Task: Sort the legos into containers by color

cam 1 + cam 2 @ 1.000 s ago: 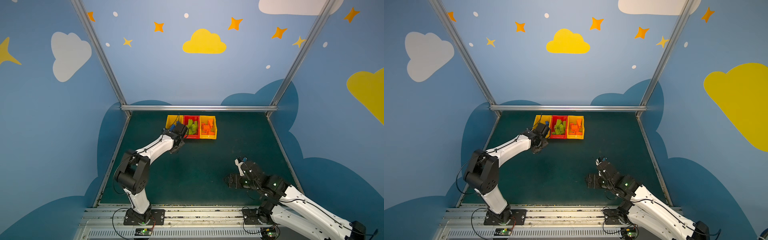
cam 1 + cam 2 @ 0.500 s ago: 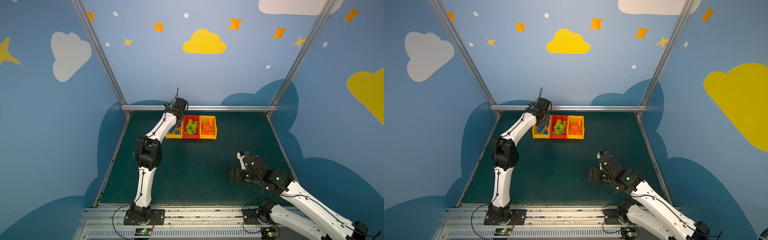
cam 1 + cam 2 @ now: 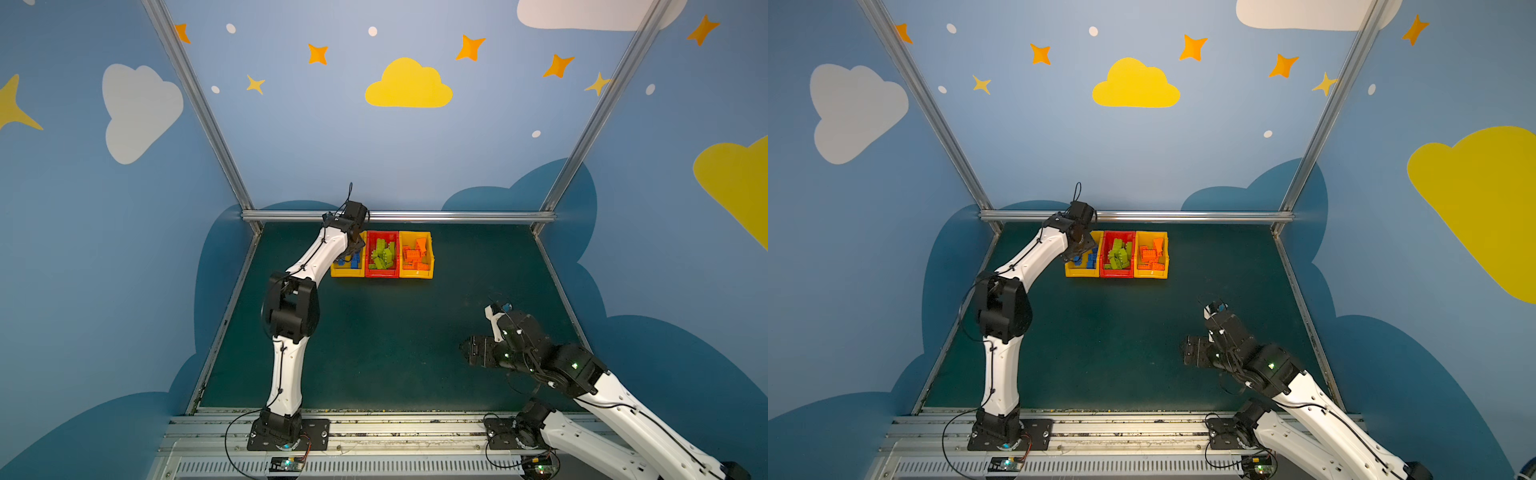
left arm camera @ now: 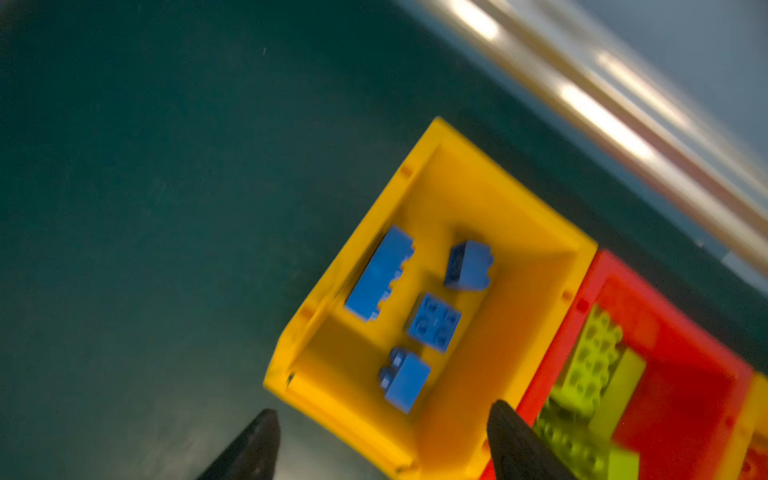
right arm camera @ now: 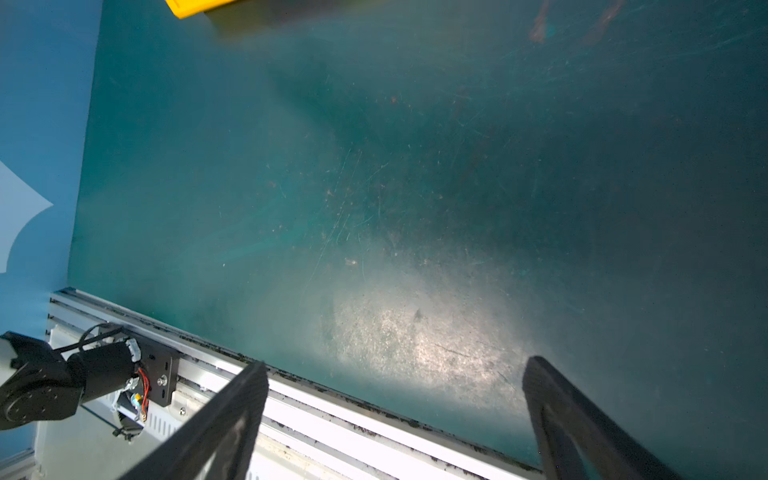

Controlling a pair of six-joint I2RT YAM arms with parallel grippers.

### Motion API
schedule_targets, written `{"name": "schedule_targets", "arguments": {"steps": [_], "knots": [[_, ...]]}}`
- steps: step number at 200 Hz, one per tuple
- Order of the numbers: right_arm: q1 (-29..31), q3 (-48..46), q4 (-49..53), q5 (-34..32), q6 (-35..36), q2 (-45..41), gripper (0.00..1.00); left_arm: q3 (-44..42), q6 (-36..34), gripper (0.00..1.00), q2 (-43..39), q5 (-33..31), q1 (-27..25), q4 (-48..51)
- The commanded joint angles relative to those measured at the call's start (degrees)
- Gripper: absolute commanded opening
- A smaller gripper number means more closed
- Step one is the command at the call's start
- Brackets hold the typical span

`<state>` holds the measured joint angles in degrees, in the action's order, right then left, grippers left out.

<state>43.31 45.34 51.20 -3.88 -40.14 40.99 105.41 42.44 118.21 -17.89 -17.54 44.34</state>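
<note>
Swung over studded blue bricks (image 4: 434, 328) in a yellow bin (image 4: 498, 208), left pincer (image 4: 382, 409) gapes empty; right pincer (image 5: 397, 361) likewise.

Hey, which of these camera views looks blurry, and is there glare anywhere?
Left wrist view: smeared by motion blur, with the blue legos, yellow bin and metal rail all soft-edged. Right wrist view: sharp, with a bright glare patch on the table that shows up its scratches. Both top views: crisp and evenly lit, no strong glare.
</note>
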Motion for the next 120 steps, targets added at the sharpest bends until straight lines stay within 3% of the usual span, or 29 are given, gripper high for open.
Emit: {"name": "schedule_targets", "arguments": {"steps": [1, 20, 37, 69, 120], "knots": [[-0.1, 1.3, 3.0, -2.7, -0.6, -0.7, 0.94, -16.0, -2.1, 0.90, -13.8, 1.3, -1.2, -12.5], [-0.2, 0.7, 3.2, -4.9, 0.9, -0.9, 0.94, -30.5, -6.5, 1.00, -24.3, 0.5, -2.5, -19.1], [-0.2, -0.3, 1.8, -8.1, 3.2, -1.5, 0.94, -40.2, -12.1, 1.00, -31.5, -0.7, -3.2, -23.6], [-0.5, -2.4, -6.8, -16.1, 10.6, -2.3, 0.94, -51.2, -20.3, 1.00, -40.5, -7.0, -4.3, -27.6], [-2.8, -10.3, -28.9, -24.0, 26.7, -1.1, 0.96, -67.1, -30.3, 1.00, -47.6, -10.4, -4.4, -43.1]]}}
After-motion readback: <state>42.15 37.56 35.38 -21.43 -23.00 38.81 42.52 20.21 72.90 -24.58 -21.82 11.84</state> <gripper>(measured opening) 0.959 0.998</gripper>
